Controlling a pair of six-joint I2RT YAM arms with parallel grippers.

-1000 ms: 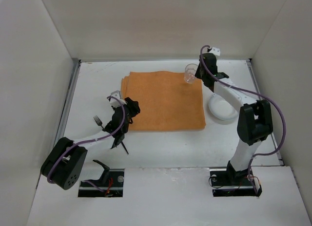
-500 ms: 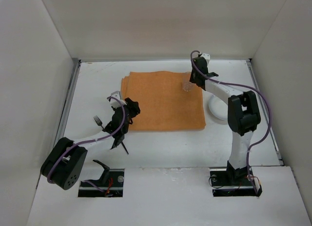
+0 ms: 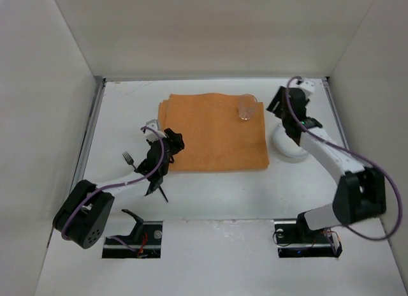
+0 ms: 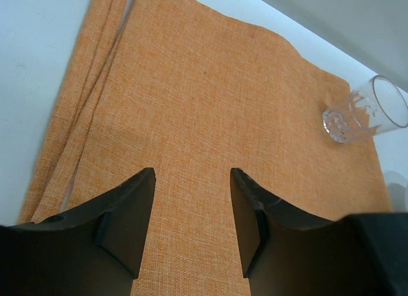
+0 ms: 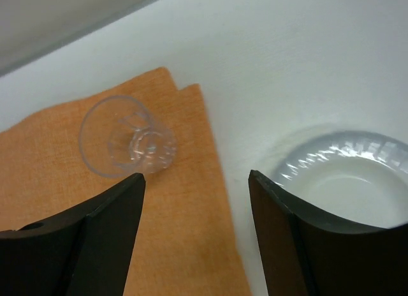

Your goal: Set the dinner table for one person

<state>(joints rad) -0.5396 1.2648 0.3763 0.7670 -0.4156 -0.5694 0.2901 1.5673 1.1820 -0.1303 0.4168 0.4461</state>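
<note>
On the white dinner table (image 3: 217,194) lies an orange cloth mat (image 3: 210,133). A clear glass (image 3: 247,108) stands upright on the mat's far right corner, also seen in the right wrist view as the glass (image 5: 127,143) and in the left wrist view as the glass (image 4: 364,110). My right gripper (image 3: 279,108) hovers just right of it, open and empty; in its own view the right gripper (image 5: 196,181) spans the mat's edge. My left gripper (image 3: 172,143) is over the mat's near left part, where the left gripper (image 4: 192,175) is open with only cloth between its fingers.
A white plate (image 3: 287,146) sits on the table right of the mat, seen close as the plate (image 5: 344,175). A fork (image 3: 128,158) lies on the table left of my left arm. White walls enclose the table; metal rails (image 3: 89,136) run along its sides.
My right gripper opened, let go of the glass and drew back to the right. The glass now stands alone on the mat's corner. The left arm has not moved.
</note>
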